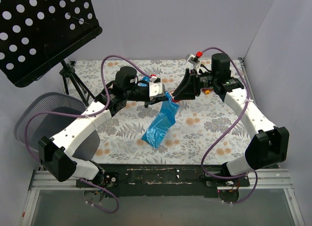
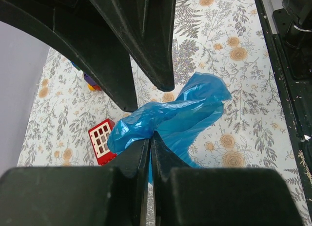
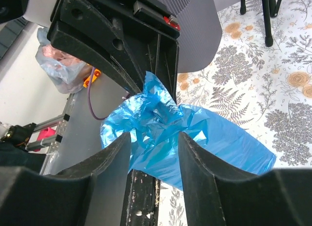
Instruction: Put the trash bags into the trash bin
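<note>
The blue trash bag (image 1: pixel 158 126) hangs above the middle of the table, its lower end reaching the floral cloth. My left gripper (image 1: pixel 165 94) is shut on the bag's (image 2: pixel 195 109) top; in the left wrist view its jaws (image 2: pixel 150 136) are pressed together on the film. My right gripper (image 1: pixel 179 95) faces it from the right, and its open fingers (image 3: pixel 155 138) are just short of the bag's crumpled film. The grey mesh trash bin (image 1: pixel 39 111) lies tilted at the table's left edge, partly behind my left arm, and shows again in the right wrist view (image 3: pixel 195 36).
A black perforated music stand (image 1: pixel 44 31) on a tripod (image 1: pixel 73 82) fills the back left corner. A red toy block (image 2: pixel 101 142) lies on the cloth under the grippers, with a coloured brick piece (image 2: pixel 90 81) beyond it. Walls close off the back and right.
</note>
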Action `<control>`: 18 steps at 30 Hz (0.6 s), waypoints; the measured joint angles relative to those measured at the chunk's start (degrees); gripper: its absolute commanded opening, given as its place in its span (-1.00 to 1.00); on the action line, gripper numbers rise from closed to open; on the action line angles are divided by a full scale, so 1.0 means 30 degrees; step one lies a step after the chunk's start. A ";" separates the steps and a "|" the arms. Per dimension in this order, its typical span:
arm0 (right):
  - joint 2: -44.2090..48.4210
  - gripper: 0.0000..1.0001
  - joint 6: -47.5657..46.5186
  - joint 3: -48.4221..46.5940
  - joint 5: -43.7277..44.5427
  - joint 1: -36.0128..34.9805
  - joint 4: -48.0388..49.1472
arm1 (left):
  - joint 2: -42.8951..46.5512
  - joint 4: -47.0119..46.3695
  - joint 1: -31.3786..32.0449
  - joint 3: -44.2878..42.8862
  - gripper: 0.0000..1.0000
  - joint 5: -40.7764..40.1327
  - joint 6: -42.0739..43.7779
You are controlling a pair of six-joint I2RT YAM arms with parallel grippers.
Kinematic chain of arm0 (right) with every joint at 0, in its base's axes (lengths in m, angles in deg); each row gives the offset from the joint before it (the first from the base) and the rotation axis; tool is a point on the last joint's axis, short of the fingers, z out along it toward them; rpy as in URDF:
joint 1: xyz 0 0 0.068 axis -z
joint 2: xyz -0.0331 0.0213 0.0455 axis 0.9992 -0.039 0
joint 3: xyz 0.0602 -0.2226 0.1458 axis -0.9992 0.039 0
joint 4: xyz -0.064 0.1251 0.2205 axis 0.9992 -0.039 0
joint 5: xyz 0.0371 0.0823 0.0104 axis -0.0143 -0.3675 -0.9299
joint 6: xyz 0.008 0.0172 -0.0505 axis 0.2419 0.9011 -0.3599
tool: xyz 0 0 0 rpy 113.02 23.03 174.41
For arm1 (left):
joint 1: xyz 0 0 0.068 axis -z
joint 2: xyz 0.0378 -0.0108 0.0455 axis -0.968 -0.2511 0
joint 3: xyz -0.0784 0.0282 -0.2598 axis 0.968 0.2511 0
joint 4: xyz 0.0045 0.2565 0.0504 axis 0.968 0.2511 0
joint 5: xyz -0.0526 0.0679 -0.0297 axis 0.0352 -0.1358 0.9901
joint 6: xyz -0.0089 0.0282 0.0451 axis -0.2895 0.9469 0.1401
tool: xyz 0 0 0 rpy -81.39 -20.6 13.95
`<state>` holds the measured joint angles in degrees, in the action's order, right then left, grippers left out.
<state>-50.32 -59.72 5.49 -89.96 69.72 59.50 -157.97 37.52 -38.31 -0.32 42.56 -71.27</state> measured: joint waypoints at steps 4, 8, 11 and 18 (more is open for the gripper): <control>0.0029 0.06 -0.0073 0.0000 0.0219 -0.0087 0.0000 | 0.0000 -0.0007 0.0000 0.0000 -1.00 0.0022 0.0007; 0.0022 0.06 0.0153 -0.0029 0.0444 -0.0277 0.0138 | -0.0007 -0.0007 0.0000 0.0000 -1.00 0.0102 0.0102; -0.0189 0.06 0.0576 -0.0393 0.0532 -0.0568 0.0372 | -0.0036 -0.0007 0.0000 0.0000 -1.00 0.0146 0.0168; -0.0612 -0.62 0.0998 -0.1035 0.1115 -0.1406 0.0780 | -0.0342 0.0022 0.0073 -0.0189 -1.00 -0.0007 0.0226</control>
<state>-52.16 -56.73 2.38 -86.62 65.50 61.84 -158.99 37.58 -38.09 -0.89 42.54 -70.59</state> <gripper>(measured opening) 0.409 0.010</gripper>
